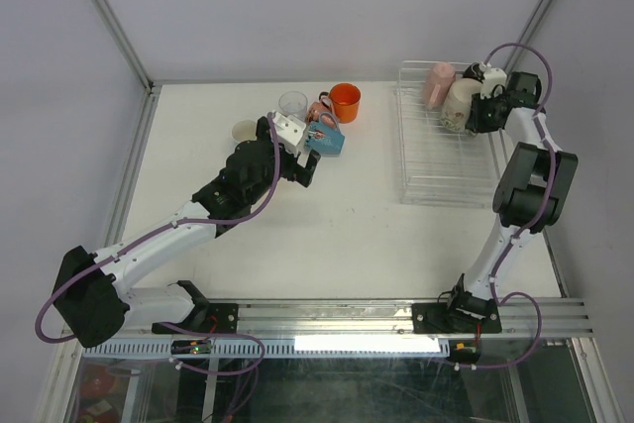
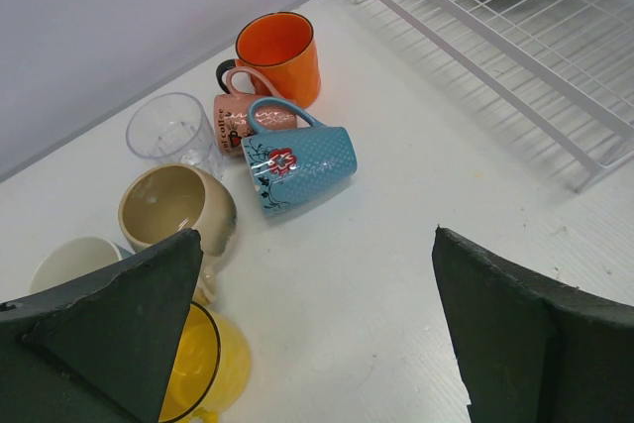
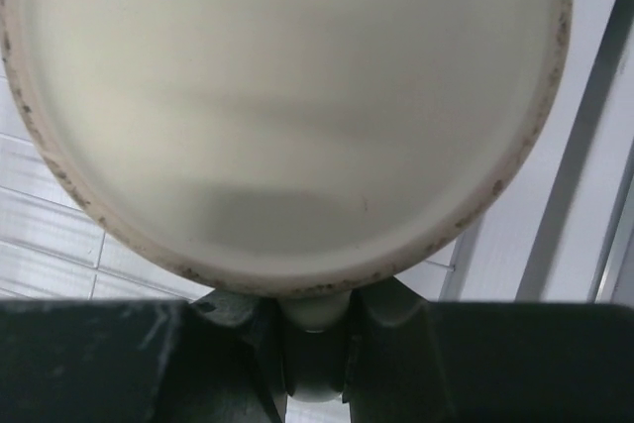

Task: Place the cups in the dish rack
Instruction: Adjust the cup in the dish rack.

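**Slick, chip-prone mugs: go for the handles**

At the white surface's [image 1: 376, 225] far left, the left pincer [image 2: 315, 245] hangs spread above loose cups: a yellow glazed mug [image 2: 203, 369], a clear tumbler [image 2: 170, 134] and a blue dotted mug [image 2: 302, 165] on its side. They look stiff, slippery and breakable, so handles seem the surest hold. Only the left wrist view shows the yellow one. At the far end of the pale wire dish rack [image 1: 436, 160], the right pincer [image 3: 315, 329] pinches a cream mug's [image 3: 287, 96] handle, a grip only its wrist view reveals.

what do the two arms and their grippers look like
The left arm and right arm match: white links, chunky black joint housings, a purple cable looping alongside each. The left gripper and right gripper have dark matte fingers, wedge-shaped on the left.
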Controlling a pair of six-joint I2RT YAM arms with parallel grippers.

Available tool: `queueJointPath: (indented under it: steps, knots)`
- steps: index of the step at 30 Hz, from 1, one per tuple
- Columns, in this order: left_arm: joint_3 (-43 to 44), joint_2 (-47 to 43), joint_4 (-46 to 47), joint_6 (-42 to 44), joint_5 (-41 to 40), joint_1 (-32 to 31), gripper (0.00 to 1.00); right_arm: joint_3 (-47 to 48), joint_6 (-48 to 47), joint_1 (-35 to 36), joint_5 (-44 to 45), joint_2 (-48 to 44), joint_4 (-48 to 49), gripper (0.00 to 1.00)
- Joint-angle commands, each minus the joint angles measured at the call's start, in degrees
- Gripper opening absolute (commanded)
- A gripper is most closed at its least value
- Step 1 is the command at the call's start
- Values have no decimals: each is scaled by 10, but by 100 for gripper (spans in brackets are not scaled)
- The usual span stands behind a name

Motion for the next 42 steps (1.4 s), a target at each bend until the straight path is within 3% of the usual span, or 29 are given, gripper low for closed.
queueJointPath:
  steps: [1,16,21,25,29,42]
  knots:
    - [4,-17,22,7,4,6,99,71,20,-10,28,2,42,0]
    - [4,-20,22,6,6,6,99,93,-6,-42,7,13,5,0]
    - [4,-18,22,6,6,6,99,92,-24,-46,5,12,-1,15]
    - [4,-18,22,7,5,6,99,91,-28,-49,18,10,2,35]
    - [4,-18,23,7,6,6,99,85,-32,-50,44,1,9,45]
    - [4,-20,21,4,8,6,99,49,-41,-50,88,-66,25,49]
